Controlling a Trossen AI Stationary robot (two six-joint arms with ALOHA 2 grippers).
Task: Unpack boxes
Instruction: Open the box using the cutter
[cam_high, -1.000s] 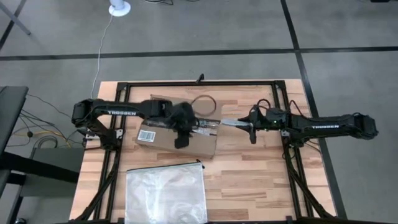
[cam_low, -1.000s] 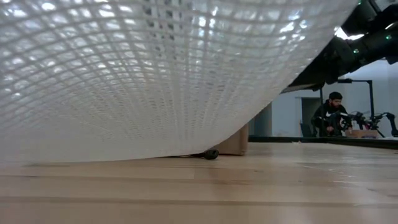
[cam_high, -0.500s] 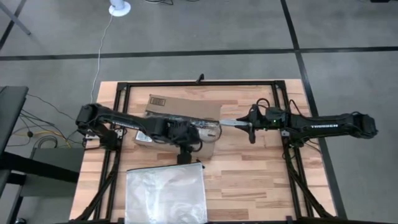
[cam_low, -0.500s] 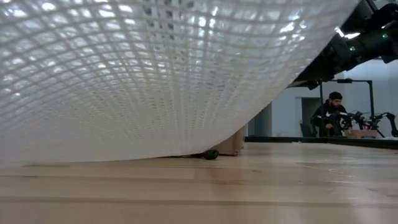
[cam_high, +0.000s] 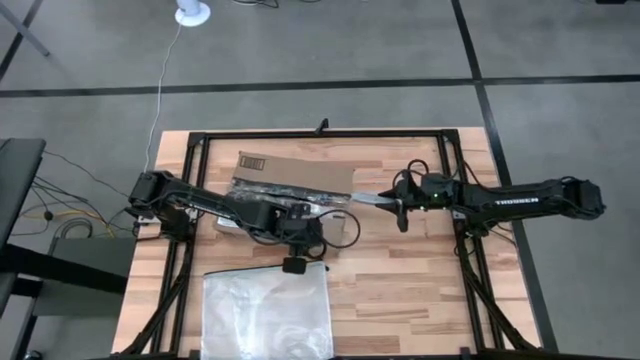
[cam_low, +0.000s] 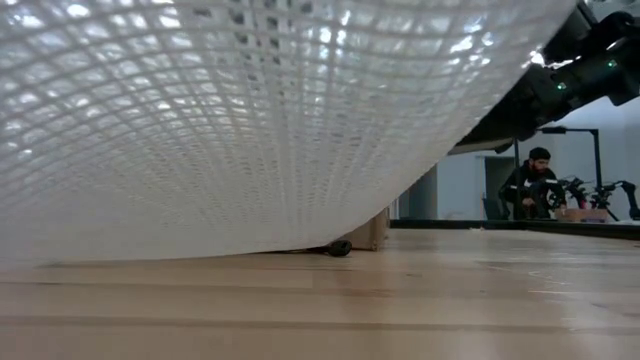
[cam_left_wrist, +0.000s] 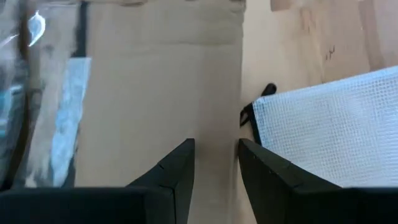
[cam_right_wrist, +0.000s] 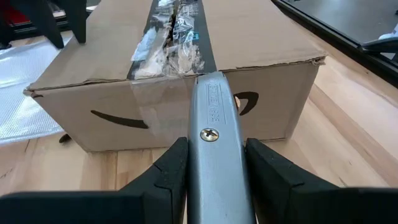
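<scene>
The brown cardboard box (cam_high: 300, 172) lies on its bottom at the table's middle, with a torn dark tape strip (cam_right_wrist: 177, 37) along its top and a smile-arrow print on its right end. My left gripper (cam_high: 298, 242) hangs open over the box's near top edge (cam_left_wrist: 241, 93), fingers pointing down. Whether it touches the box I cannot tell. My right gripper (cam_high: 392, 200) is shut on a silver utility knife (cam_high: 368, 197) at the box's right end. A clear mesh zip bag (cam_high: 265, 310) lies flat near the front edge. My right gripper pinches the knife's silver handle (cam_right_wrist: 214, 155) between its two fingers, coming level from the table's right. The fingers lie along the knife. Its front end (cam_right_wrist: 208, 79) points at the box's right end and meets the top edge where the tape runs over.
A black frame rail (cam_high: 320, 132) borders the work area. The zip bag (cam_low: 250, 120) fills most of the low view, with the box's corner (cam_low: 378, 230) behind it. A person (cam_low: 530, 185) sits in the room beyond. Bare wood (cam_high: 400, 290) lies at the near right.
My left arm has swung toward the table's near edge. Its gripper went from over the middle of the box's top to the box's near edge, uncovering the far half of the top. The box and the knife have shifted slightly to the left.
</scene>
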